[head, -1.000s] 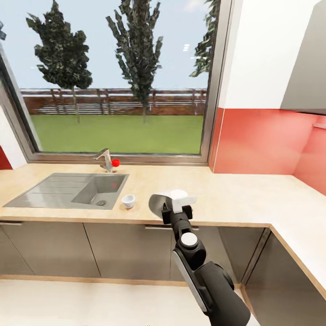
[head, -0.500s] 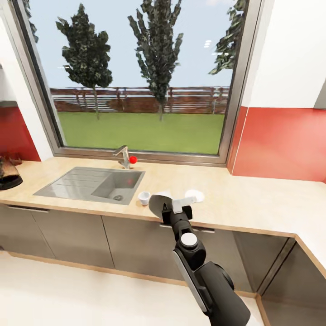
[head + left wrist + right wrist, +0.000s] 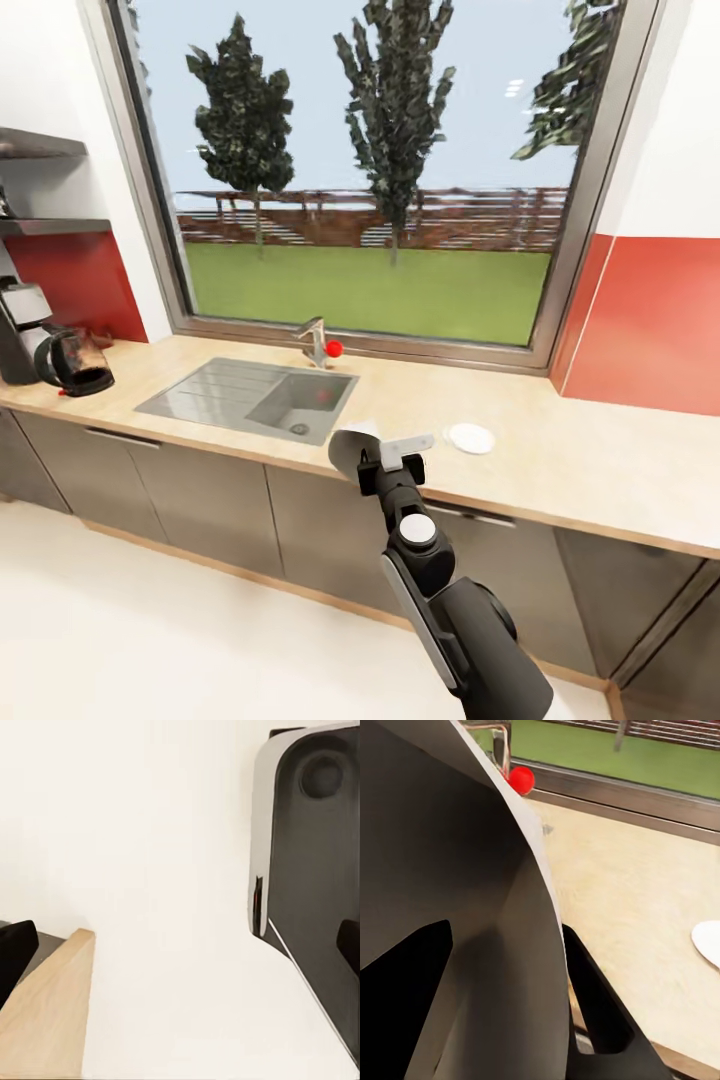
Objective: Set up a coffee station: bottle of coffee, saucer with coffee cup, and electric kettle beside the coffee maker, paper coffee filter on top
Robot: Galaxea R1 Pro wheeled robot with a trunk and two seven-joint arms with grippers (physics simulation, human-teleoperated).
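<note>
**Robot swings left along the counter, filter in hand**

Swinging left, the head camera has brought the coffee maker (image 3: 20,330) and electric kettle (image 3: 75,362) into sight at the far end of the kitchen countertop (image 3: 560,465). Past the sink (image 3: 250,397), the right gripper (image 3: 385,455) pinches the paper coffee filter (image 3: 355,448); the saucer (image 3: 470,437) lies beyond. Its wrist camera shows the filter pressed between dark fingers (image 3: 600,1012). Left pincer's state: can't tell.

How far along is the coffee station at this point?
Done: electric kettle sits beside the coffee maker on the kitchen countertop. In hand: right gripper holds the paper coffee filter. Left: filter onto the maker, saucer, lying far from it, plus cup and bottle.
</note>
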